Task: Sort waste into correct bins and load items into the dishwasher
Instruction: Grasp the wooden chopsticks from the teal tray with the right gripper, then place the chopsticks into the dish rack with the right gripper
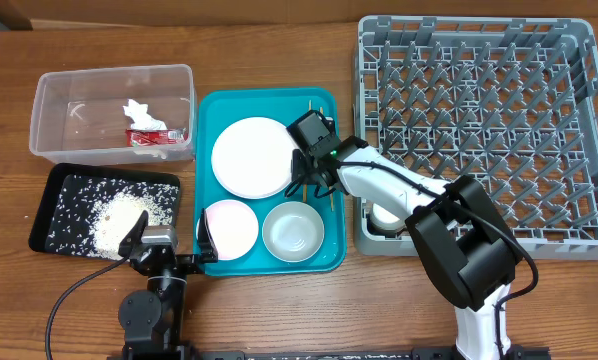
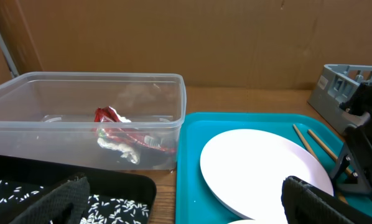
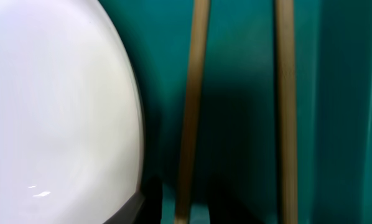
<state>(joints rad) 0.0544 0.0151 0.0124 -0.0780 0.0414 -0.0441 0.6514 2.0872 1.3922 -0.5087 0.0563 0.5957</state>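
- Overhead: The clear tub (image 1: 54,100) at the table's far left held the red wrapper (image 1: 154,137) and the white tissue (image 1: 139,112). Just in front of it, rice (image 1: 114,215) lay heaped and scattered in the black tray (image 1: 41,215).
- The teal tray (image 1: 204,130) carried the plate (image 1: 251,157), the white bowl (image 1: 232,226) and the grey bowl (image 1: 293,230). The dish rack (image 1: 479,25) stood to its right.
- The right gripper (image 1: 304,175) hung at the plate's right edge, over the chopsticks (image 1: 315,107). The left gripper (image 1: 171,238) was raised between the black and teal trays.
- Left wrist: Both dark fingers (image 2: 316,202) stood far apart, holding nothing. Beyond them were the tub (image 2: 80,93) with wrapper (image 2: 120,130) and tissue (image 2: 117,146), and the plate (image 2: 260,168) with the chopsticks (image 2: 310,140) beside it.
- Right wrist: A blurred close-up showed the plate's rim (image 3: 55,106) and the two chopsticks (image 3: 192,106) lying side by side on the teal floor (image 3: 236,93). Whether the right jaws were spread or closed cannot be told.
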